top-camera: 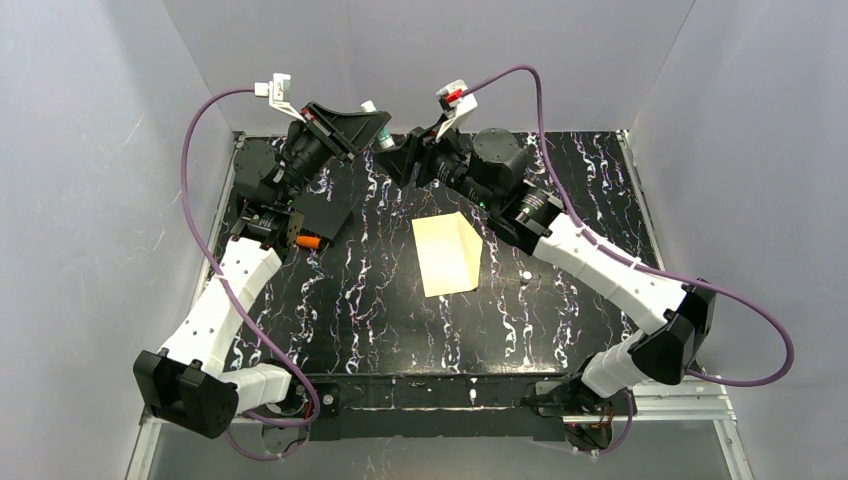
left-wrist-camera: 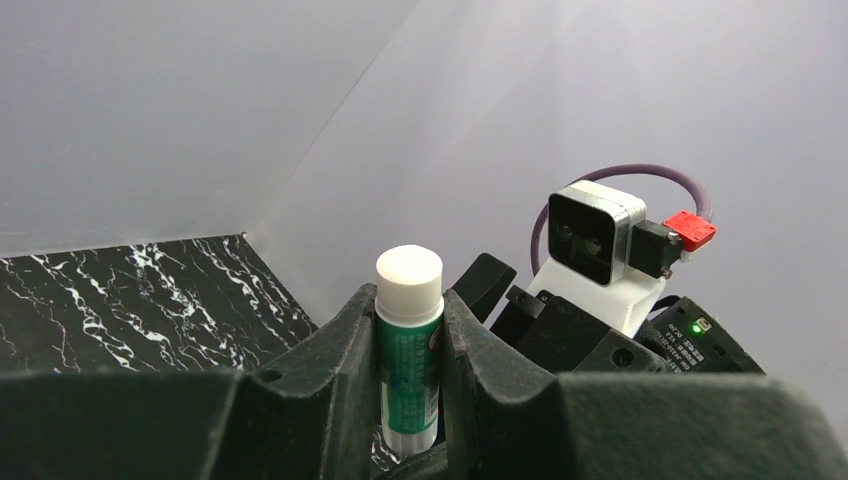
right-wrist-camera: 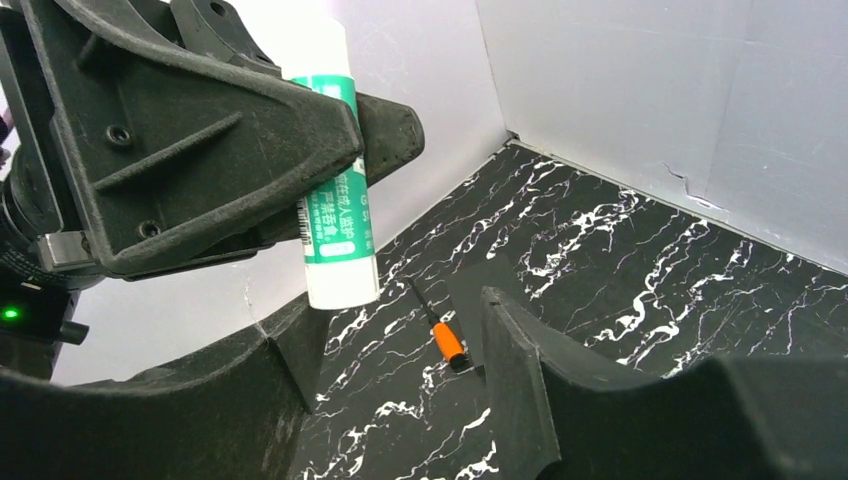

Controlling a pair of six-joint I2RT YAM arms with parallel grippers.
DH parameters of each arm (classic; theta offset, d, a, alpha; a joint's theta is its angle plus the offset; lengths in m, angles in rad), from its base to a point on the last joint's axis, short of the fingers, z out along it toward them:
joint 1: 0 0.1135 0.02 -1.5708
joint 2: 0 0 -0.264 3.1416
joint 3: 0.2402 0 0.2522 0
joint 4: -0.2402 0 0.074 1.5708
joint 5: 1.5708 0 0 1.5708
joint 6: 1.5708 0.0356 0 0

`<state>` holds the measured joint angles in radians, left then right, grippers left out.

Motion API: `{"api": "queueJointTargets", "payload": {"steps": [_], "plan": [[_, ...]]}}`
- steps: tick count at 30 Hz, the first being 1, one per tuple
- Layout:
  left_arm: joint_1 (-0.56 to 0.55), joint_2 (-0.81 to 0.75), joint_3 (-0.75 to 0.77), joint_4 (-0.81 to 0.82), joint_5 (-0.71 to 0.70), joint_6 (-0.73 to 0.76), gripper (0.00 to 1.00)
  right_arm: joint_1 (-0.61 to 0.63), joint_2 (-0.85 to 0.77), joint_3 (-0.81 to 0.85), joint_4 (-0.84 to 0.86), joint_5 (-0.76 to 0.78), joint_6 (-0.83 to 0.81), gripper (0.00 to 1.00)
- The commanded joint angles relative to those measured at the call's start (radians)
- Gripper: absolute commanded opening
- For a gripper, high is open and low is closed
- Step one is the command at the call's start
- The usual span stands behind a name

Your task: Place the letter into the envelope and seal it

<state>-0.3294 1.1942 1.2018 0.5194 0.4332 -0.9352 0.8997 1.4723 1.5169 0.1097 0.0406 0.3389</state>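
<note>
We see the left claw (left-wrist-camera: 410, 310) raised toward the far side of the worktop (top-camera: 560, 310), its two fingers pressed tight against a glue stick (left-wrist-camera: 408, 365) from either side. The stick stands upright in the left wrist view, its white cap clear above the fingertips and its green printed body clamped between them. The right claw (right-wrist-camera: 400, 345) faces it from close by, fingers spread wide with nothing between them. In the right wrist view the bottom end of the stick hangs just above one of those spread fingers, and we cannot tell whether they touch. The envelope (top-camera: 448, 255) lies flat near the middle of the black, white-veined worktop, cream-yellow, with a slanting fold line near its far right corner. It lies apart from both claws, and the black wrist of the right arm passes just beside that corner. On the left side of the worktop, under the raised left arm, lies a black square card (top-camera: 330, 210), and a small tool with an orange handle (right-wrist-camera: 448, 342) and a thin dark shaft lies at its edge. Pale grey walls enclose the worktop on three sides
</note>
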Motion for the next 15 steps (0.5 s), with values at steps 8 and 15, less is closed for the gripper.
{"api": "queueJointTargets", "payload": {"steps": [8, 15], "plan": [[-0.002, -0.039, -0.010, 0.022, 0.014, 0.017, 0.00, 0.001, -0.026, 0.072, 0.080, -0.027, 0.039, 0.65], [0.000, -0.047, 0.004, 0.022, 0.022, 0.015, 0.00, 0.000, -0.009, 0.112, 0.037, -0.063, 0.055, 0.04]]}}
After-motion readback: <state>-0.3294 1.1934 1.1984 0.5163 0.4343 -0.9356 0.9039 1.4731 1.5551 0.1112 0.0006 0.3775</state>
